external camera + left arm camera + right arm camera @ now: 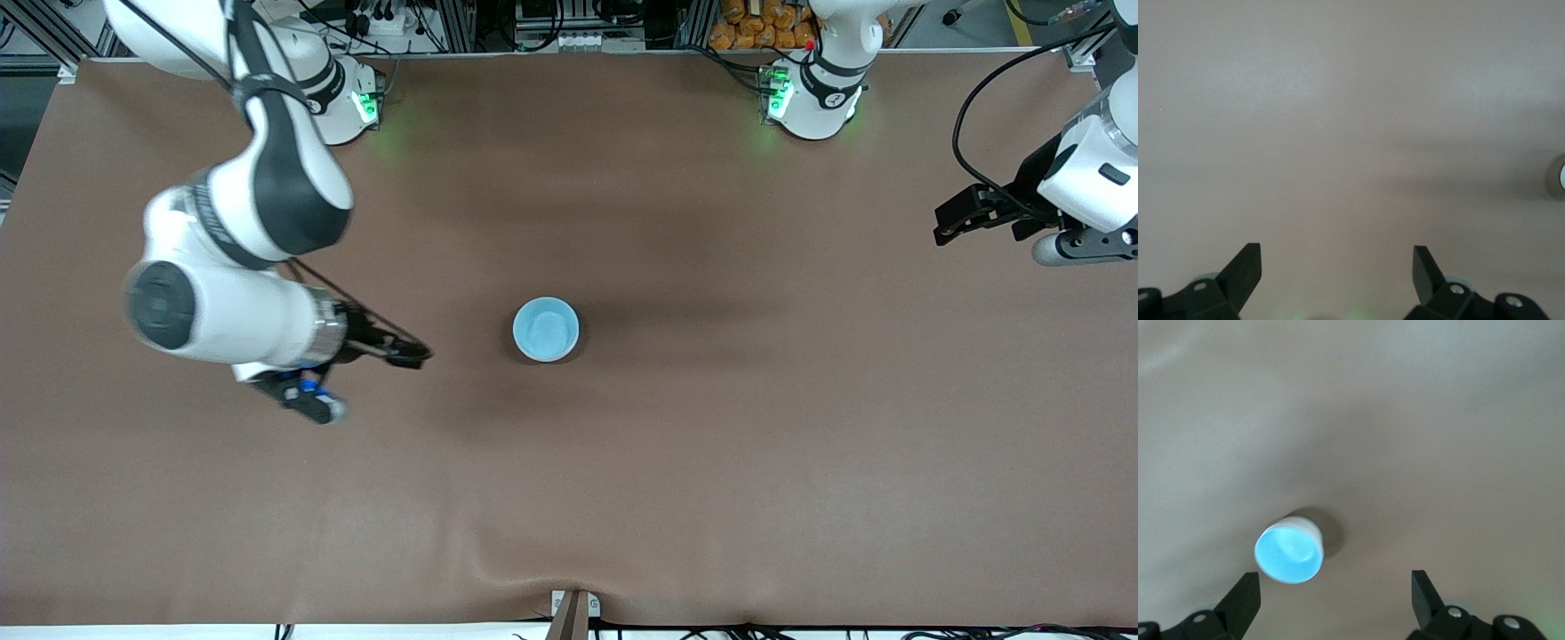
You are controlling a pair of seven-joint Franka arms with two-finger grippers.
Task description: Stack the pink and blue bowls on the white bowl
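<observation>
you see one stack [546, 329] at the middle of the tabletop [711, 444], the blue bowl [1289, 553] on top with a white rim around it and no pink showing. the right tool [411, 354] hangs wide open and empty over bare tabletop beside the stack, and the left tool [956, 222] waits open and empty at its own end. if you swing the right tool back low, a finger could clip the stack and tip it.

Even bright overhead light, soft broad shadows on the table [711, 444], right arm [222, 267] motion-blurred, wrist views hazy
</observation>
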